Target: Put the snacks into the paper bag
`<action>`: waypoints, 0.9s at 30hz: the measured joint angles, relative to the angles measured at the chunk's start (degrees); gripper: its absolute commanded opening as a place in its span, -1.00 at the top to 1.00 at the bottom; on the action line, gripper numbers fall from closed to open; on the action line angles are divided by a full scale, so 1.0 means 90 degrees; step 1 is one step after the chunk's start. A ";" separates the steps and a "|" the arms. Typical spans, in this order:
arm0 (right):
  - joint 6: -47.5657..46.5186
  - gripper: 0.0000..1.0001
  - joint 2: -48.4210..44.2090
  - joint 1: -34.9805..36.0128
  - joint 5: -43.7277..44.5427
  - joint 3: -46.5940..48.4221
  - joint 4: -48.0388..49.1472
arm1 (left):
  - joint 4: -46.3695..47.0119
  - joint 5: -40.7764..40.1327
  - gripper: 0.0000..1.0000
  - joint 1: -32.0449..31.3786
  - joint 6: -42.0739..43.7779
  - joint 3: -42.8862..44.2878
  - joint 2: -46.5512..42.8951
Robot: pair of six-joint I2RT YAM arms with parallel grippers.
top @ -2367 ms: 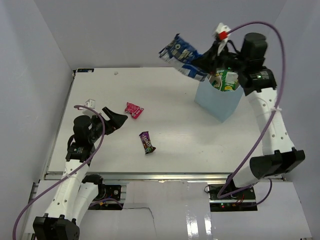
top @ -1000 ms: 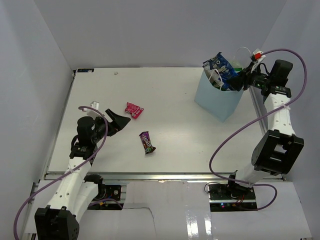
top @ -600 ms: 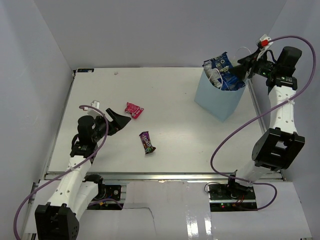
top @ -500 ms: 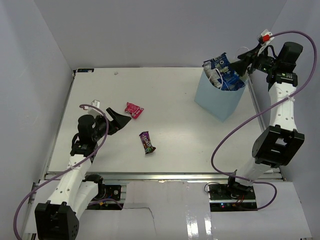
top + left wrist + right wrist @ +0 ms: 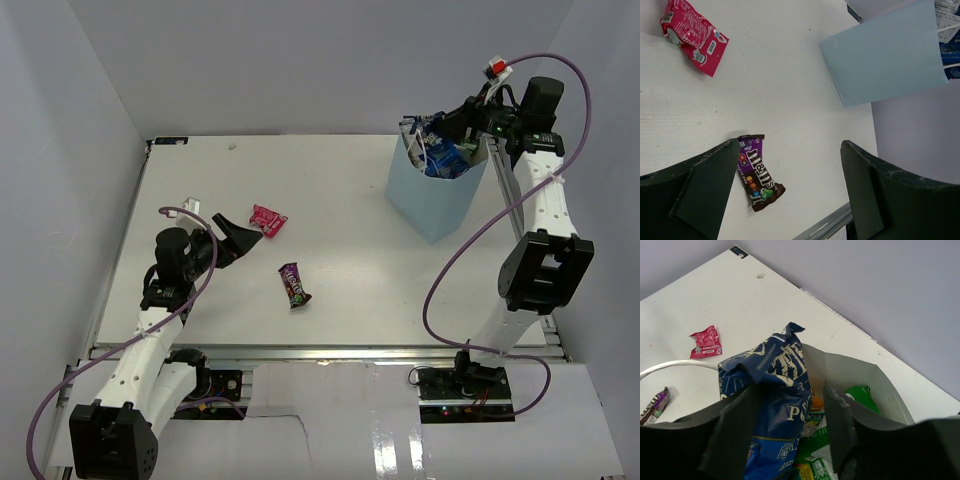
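Note:
The light-blue paper bag (image 5: 432, 200) stands upright at the back right. A dark blue bag (image 5: 447, 157) sticks out of its mouth, above green and orange packets (image 5: 862, 397). My right gripper (image 5: 450, 124) hangs over the mouth. Its jaws are open on either side of the dark blue bag (image 5: 775, 405): the left one lies against it and a slim gap shows at the right one. On the table lie a pink packet (image 5: 268, 220) and a dark purple candy bar (image 5: 294, 284). My left gripper (image 5: 238, 236) is wide open beside the pink packet, holding nothing.
In the left wrist view the candy bar (image 5: 756, 172) lies beside my left finger, the pink packet (image 5: 692, 37) further off and the paper bag (image 5: 885, 55) beyond. A white cord handle (image 5: 675, 365) loops outside the bag. Grey walls enclose the table.
My right gripper opened, let go of the dark blue bag and moved left over the paper bag's mouth. The dark blue bag sits lower in the bag. The left arm barely moved.

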 measured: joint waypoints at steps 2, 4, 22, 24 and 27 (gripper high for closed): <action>0.0070 0.08 0.0015 0.0019 0.0007 0.0058 -0.0007 | -0.0024 0.0000 -0.84 0.0000 0.0000 0.0032 0.0000; 0.0134 0.32 0.0027 0.0036 -0.0002 0.0087 -0.0005 | -0.0034 0.0000 -0.84 0.0000 0.0000 0.0070 0.0005; 0.0204 0.67 -0.0318 -0.0119 0.0010 -0.0206 -0.0056 | -0.0058 0.0007 -0.84 0.0000 0.0000 0.0100 -0.0007; 0.0226 0.64 -0.0437 -0.0124 0.0019 -0.0202 -0.0061 | -0.0078 0.0007 -0.84 0.0000 0.0000 0.0100 -0.0027; 0.0372 0.61 -0.0568 -0.0126 0.0053 -0.0049 -0.0107 | -0.0095 0.0007 -0.84 0.0000 0.0002 0.0102 -0.0075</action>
